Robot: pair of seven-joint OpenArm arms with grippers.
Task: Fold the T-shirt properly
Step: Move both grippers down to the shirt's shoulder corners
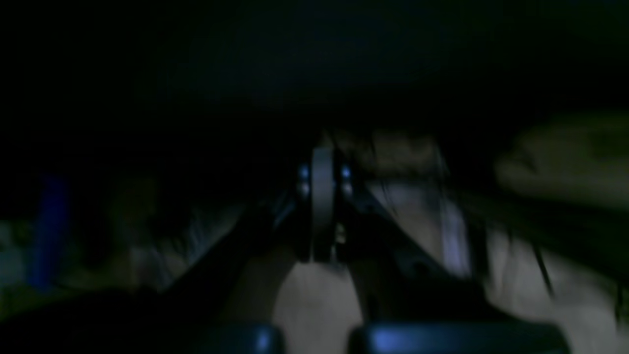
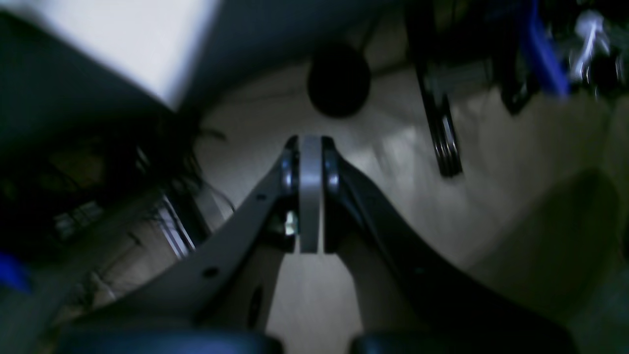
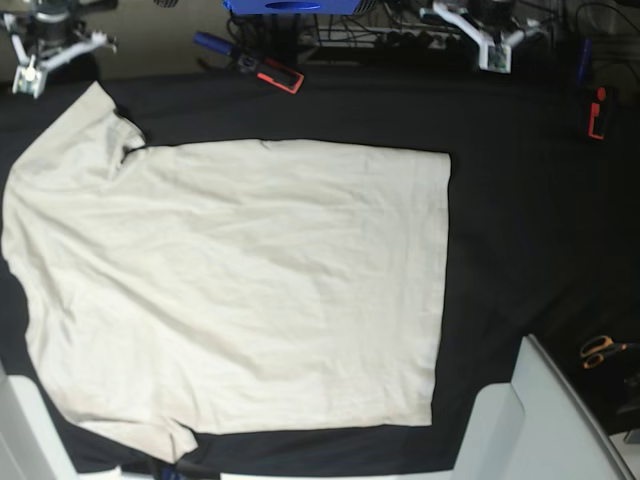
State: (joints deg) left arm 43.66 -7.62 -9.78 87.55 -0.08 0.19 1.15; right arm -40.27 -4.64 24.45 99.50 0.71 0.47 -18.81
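My left hand (image 1: 322, 206) and right hand (image 2: 310, 196) are both pinched closed on nothing, off the plain cream cotton T-shirt (image 3: 240, 290) lying flat on the black tabletop (image 3: 520, 200); soft, light, floppy, best pinched at hem corners.

A robotics lab: a black-draped counter (image 3: 520, 180), tangled cables (image 3: 400, 35) and scattered tools like orange-handled scissors (image 3: 601, 350).

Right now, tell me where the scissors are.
In the base view the scissors lie near the right edge, low down, on the black cloth, right of the T-shirt and clear of its hem.
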